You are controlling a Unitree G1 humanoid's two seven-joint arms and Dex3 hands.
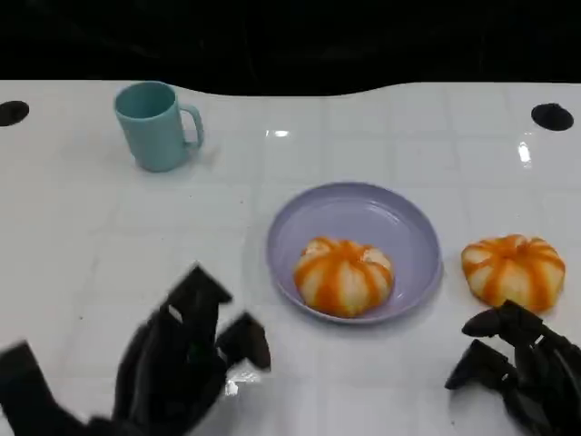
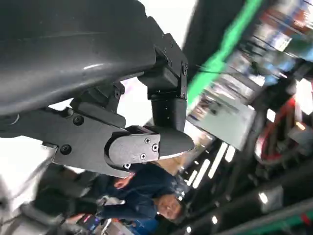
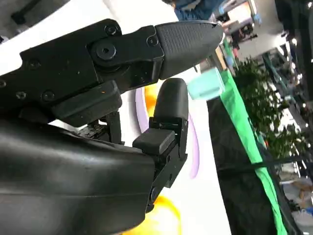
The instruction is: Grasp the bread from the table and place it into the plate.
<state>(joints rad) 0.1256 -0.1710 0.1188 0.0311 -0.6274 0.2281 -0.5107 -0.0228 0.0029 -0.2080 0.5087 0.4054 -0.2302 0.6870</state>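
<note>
One bun (image 1: 344, 276) sits in the purple plate (image 1: 399, 218); the other bun (image 1: 513, 270) lies on the table at twelve o'clock from the right hand (image 1: 517, 368), nearer, fingers spread, empty

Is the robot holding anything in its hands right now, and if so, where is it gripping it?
Nothing is held. The left hand and right hand are both empty, fingers apart. One bread lies in the plate; the other bread sits on the table, untouched.
</note>
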